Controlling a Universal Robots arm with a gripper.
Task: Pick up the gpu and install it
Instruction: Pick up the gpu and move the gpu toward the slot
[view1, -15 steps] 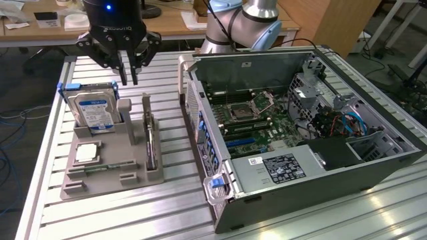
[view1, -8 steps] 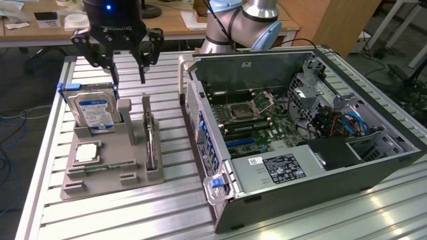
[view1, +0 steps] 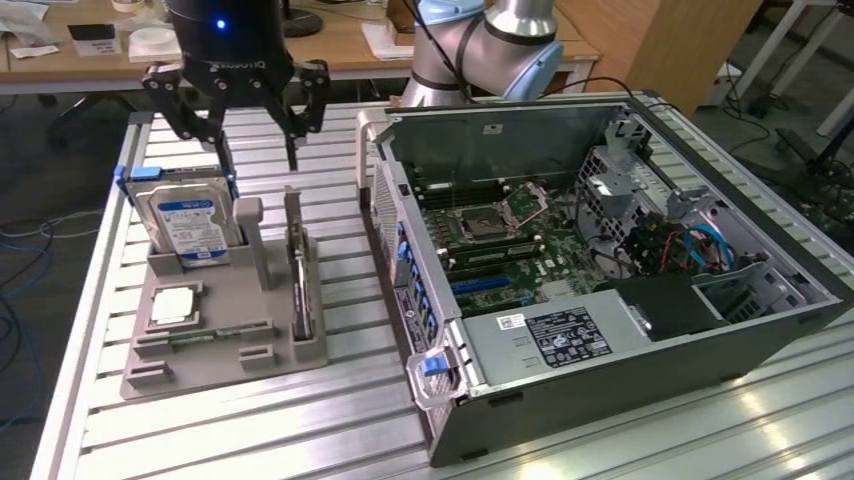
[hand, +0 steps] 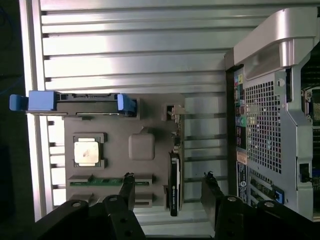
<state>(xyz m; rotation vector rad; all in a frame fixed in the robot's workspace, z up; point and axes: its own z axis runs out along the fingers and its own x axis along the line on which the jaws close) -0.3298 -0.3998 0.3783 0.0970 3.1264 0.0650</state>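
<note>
The gpu (view1: 302, 290) is a thin dark card standing on edge in a slot at the near right side of the grey holder (view1: 254, 300). My gripper (view1: 259, 160) hangs open above the far end of that holder, holding nothing. In the wrist view the gpu (hand: 174, 182) shows as a narrow dark slab, and my gripper (hand: 169, 176) straddles it from above, one fingertip (hand: 129, 177) on each side. The open computer case (view1: 601, 270) lies on its side to the exterior view's right, with its motherboard (view1: 521, 250) exposed.
A silver hard drive (view1: 187, 225) with blue side rails stands upright at the far left of the holder. A square silver chip (view1: 175, 305) and a green memory stick (view1: 203, 336) lie nearer. The case wall (hand: 265, 125) stands close beside the holder. The slatted aluminium table (view1: 347, 420) carries everything.
</note>
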